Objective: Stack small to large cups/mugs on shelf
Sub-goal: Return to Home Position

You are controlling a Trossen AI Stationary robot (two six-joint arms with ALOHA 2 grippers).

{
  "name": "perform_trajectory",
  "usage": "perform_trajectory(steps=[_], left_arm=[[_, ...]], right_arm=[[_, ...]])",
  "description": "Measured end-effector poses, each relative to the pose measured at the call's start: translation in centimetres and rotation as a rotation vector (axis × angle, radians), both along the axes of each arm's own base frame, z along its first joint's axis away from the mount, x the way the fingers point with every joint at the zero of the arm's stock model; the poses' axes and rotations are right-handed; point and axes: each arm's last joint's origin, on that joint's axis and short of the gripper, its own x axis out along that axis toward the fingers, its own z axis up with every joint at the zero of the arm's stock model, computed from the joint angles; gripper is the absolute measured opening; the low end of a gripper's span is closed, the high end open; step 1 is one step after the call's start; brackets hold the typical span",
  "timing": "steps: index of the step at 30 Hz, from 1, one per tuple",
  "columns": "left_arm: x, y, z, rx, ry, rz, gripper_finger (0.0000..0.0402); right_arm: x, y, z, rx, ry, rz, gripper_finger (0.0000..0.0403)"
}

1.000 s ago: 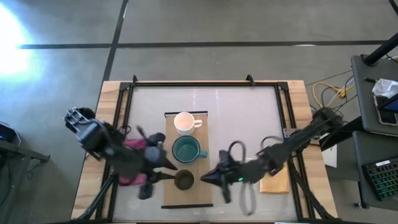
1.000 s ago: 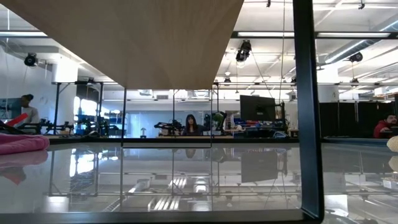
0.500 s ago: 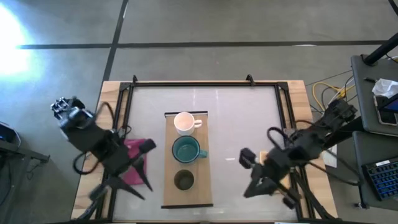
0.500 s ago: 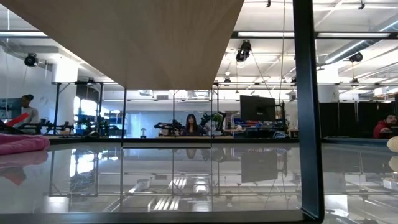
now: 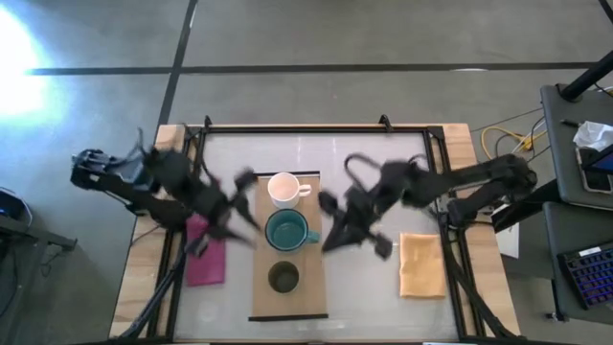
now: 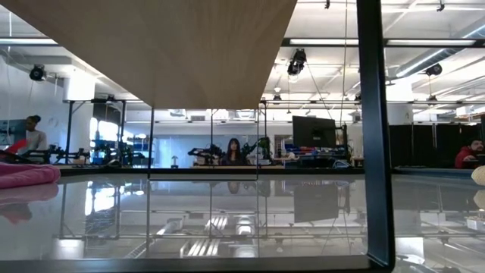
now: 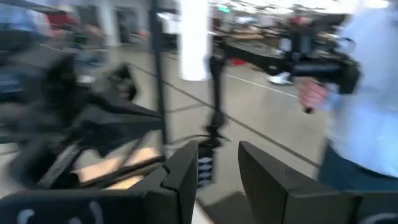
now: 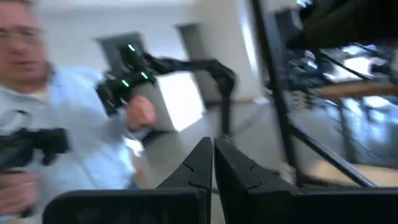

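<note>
On the light-wood shelf [image 5: 261, 297] three vessels stand upright in a row. The white mug [image 5: 284, 189] is farthest, the teal mug [image 5: 287, 231] is in the middle, and the small olive-brown cup [image 5: 283, 278] is nearest. My left gripper [image 5: 239, 206] hovers blurred just left of the two mugs; its own wrist view shows its fingers [image 7: 217, 171] apart with nothing between them. My right gripper [image 5: 335, 225] hovers blurred just right of the teal mug, its fingers [image 8: 213, 158] closed together. Both wrist cameras look out into the room, not at the cups.
A pink cloth [image 5: 204, 261] lies left of the shelf and a tan cloth [image 5: 421, 264] lies right of it. A dark frame [image 5: 297, 128] runs round the glass table top. A person [image 7: 367, 93] holding hand controllers stands on the near side of the table.
Both arms have swung fast. From beside the olive-brown cup they pulled back toward the near corners of the table, then swept toward the far edge and inward, ending beside the mugs. The three vessels and both cloths have stayed where they were.
</note>
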Motion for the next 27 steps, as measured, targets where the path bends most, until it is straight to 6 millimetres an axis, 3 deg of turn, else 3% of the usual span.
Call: perform_trajectory(steps=[5,12,20,27], left_arm=[[-3.6,3.9,-0.3,-0.060,-0.030,0.152,0.0101],[-7.4,5.0,-5.0,-0.179,-0.037,0.245,0.0101],[-9.8,5.7,-11.7,-0.270,-0.061,0.349,0.0101],[-13.9,6.3,-15.0,-0.296,-0.131,0.365,0.0101]], right_arm=[[-3.8,-4.5,1.8,-0.087,0.016,-0.158,0.0009],[-9.5,-6.5,1.2,-0.099,0.008,-0.348,0.0009],[-12.5,-6.8,-4.8,0.037,-0.155,-0.402,0.0009],[-14.8,-7.3,-10.4,0.038,-0.142,-0.441,0.0009]])
